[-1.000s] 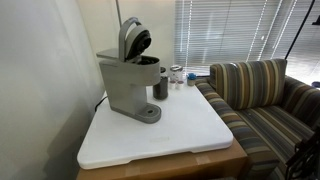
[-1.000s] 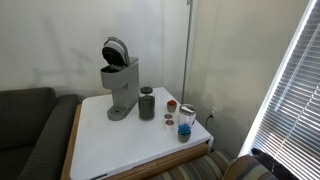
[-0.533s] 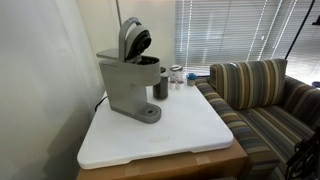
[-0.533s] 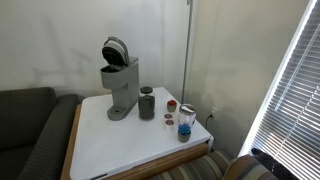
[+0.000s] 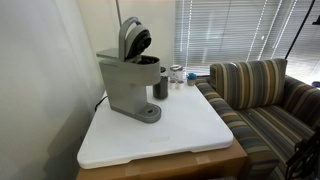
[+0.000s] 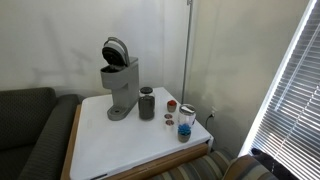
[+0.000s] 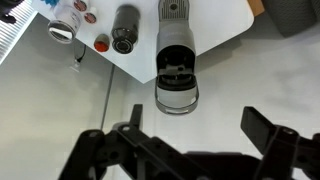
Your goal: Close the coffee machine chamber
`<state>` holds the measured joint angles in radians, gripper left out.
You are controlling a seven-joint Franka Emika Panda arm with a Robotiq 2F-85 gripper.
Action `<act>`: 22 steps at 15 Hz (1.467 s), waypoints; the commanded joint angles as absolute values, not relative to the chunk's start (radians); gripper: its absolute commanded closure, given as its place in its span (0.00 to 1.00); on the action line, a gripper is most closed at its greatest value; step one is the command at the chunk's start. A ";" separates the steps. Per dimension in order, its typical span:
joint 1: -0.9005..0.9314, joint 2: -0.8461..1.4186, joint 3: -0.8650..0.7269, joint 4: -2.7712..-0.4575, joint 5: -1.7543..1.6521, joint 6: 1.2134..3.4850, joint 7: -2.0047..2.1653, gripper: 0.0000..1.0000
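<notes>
The grey coffee machine [image 5: 128,88] stands at the back of the white table [image 5: 170,135] in both exterior views [image 6: 119,90]. Its chamber lid [image 5: 133,40] is tilted up and open, also seen in an exterior view [image 6: 115,50]. The wrist view looks down on the machine [image 7: 177,60] from high above, with the open chamber showing. My gripper [image 7: 197,125] is open and empty, well apart from the machine. Part of the arm shows at the lower right edge of one exterior view.
A dark tumbler [image 6: 147,103] stands beside the machine, with a small red-topped pot, a clear lidded cup and pods [image 6: 186,122] further along. A striped sofa [image 5: 262,98] borders the table on one side. A dark couch [image 6: 25,130] borders another. A wall stands behind the machine.
</notes>
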<state>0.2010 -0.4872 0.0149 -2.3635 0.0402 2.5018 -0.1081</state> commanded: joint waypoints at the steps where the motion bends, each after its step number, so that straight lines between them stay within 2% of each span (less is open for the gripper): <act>1: 0.232 -0.344 -0.021 -2.185 0.074 2.391 -0.267 0.00; 3: 0.238 -0.315 -0.032 -2.132 0.107 2.337 -0.339 0.00; 4: 0.205 -0.370 0.007 -2.206 0.080 2.396 -0.268 0.00; 7: 0.206 -0.329 0.003 -2.154 0.092 2.366 -0.306 0.00; 10: 0.209 -0.301 0.008 -2.094 0.060 2.251 -0.358 0.00; 16: 0.205 -0.069 0.011 -1.779 0.068 1.972 -0.539 0.00; 21: 0.174 0.165 0.044 -1.510 0.103 1.846 -0.476 0.00; 22: 0.171 0.066 0.055 -1.642 0.079 1.917 -0.482 0.00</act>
